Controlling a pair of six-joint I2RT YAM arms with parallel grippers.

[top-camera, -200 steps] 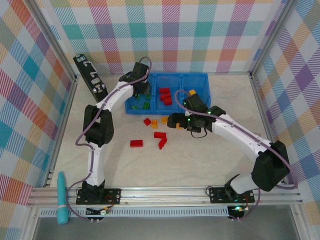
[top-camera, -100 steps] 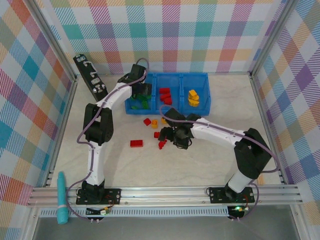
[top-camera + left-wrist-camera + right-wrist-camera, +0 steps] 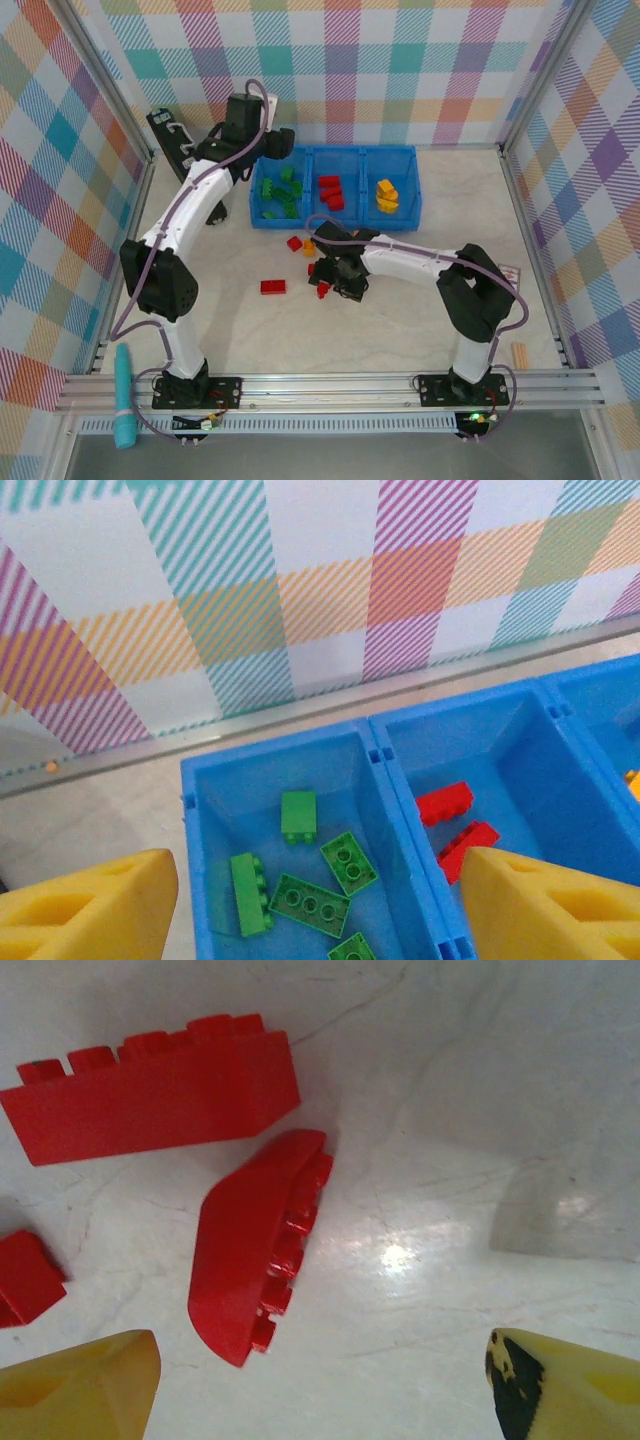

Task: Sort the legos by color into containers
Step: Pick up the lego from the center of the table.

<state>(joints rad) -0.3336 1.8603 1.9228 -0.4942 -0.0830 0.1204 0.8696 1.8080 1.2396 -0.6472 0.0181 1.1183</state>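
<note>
- The table (image 3: 400,330) is pale and faintly marbled; close up in the right wrist view it is glossy, finely scratched, with a bright spot of glare
- Pastel plaid walls (image 3: 400,60) close in three sides, and a metal rail (image 3: 330,385) runs along the near edge
- A black bar (image 3: 180,150) with white marks leans at the far left, and a teal tool (image 3: 123,395) lies by the near-left corner
- The blue tray (image 3: 340,149) sits at the back of the table: green legos (image 3: 280,192) in its left compartment, red legos (image 3: 330,192) in the middle, yellow legos (image 3: 385,195) in the right
- Loose red bricks (image 3: 272,287) and an orange brick (image 3: 309,247) lie on the table in front of the tray
- The left gripper (image 3: 315,880) hangs above the tray's left end, fingers spread wide and holding nothing
- The right gripper (image 3: 320,1360) is low over the table, fingers wide apart and empty; a long red brick (image 3: 150,1095) and a sloped red piece (image 3: 250,1245) lie just ahead of it
</note>
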